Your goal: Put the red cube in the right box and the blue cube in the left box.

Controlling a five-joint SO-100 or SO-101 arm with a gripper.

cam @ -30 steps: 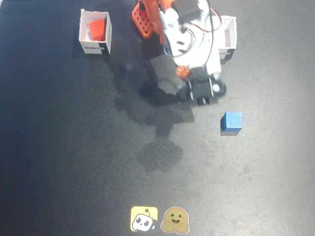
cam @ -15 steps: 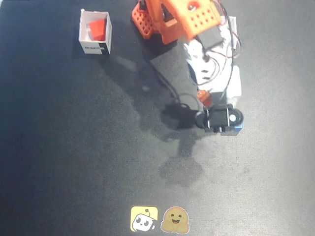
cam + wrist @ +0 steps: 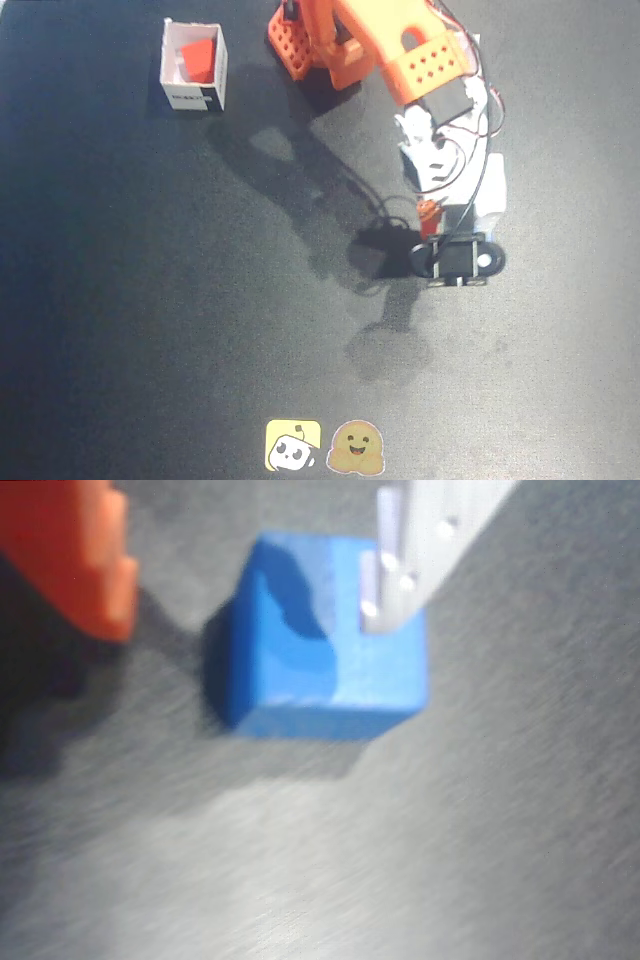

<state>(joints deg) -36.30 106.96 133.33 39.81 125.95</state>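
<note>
In the wrist view the blue cube (image 3: 320, 670) lies on the dark mat, close below the camera. My gripper (image 3: 250, 610) is open around it: the orange finger (image 3: 70, 560) stands off its left side with a gap, and the white finger (image 3: 420, 540) overlaps its top right corner. In the fixed view the gripper (image 3: 455, 262) is low over the mat at the right and covers the blue cube. The red cube (image 3: 199, 60) rests inside the left box (image 3: 192, 96), at the top left of the fixed view. The arm hides the right box.
The orange arm base (image 3: 300, 40) stands at the top middle of the fixed view, and the arm's shadow falls across the mat's centre. Two stickers (image 3: 325, 446) sit at the bottom edge. The black mat (image 3: 150, 300) stretches wide to the left and below.
The arm has swung right and reached down the fixed view. The gripper went from beside the top right box to over the blue cube, which it now covers.
</note>
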